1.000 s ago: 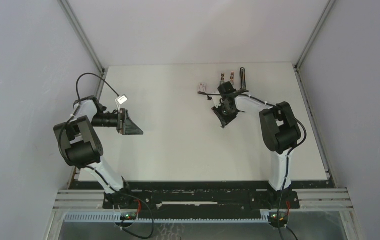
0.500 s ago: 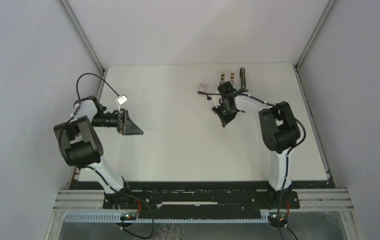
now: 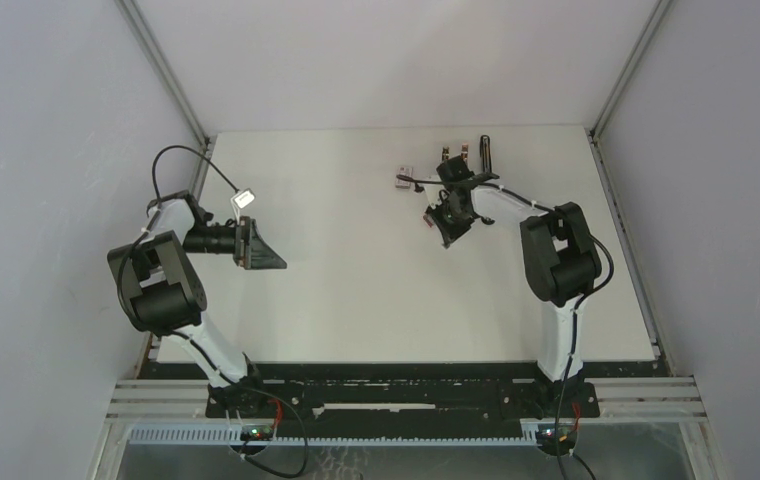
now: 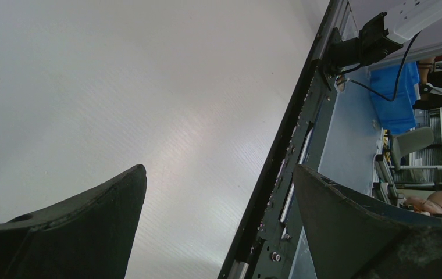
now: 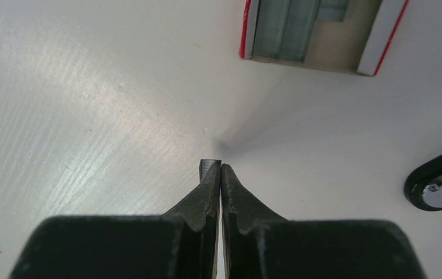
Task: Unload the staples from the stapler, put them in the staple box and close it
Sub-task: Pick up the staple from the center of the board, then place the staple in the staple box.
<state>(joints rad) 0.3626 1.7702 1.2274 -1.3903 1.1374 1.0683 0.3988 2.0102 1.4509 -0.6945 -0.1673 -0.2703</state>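
Note:
The black stapler lies at the back of the table, with two small copper-and-dark things to the left of it. My right gripper hovers in front of it, shut, with a tiny ridged grey strip of staples pinched at its very tips. My left gripper is far off at the table's left side, wide open with nothing between its fingers.
A small open box with red edges holds more grey staple strips just beyond the right fingertips. A round black and silver part shows at the right wrist view's right edge. The table's dark near rail runs between the left fingers.
The right gripper's jaws have closed, and the arm has shifted slightly toward the back of the table. The left arm has not moved.

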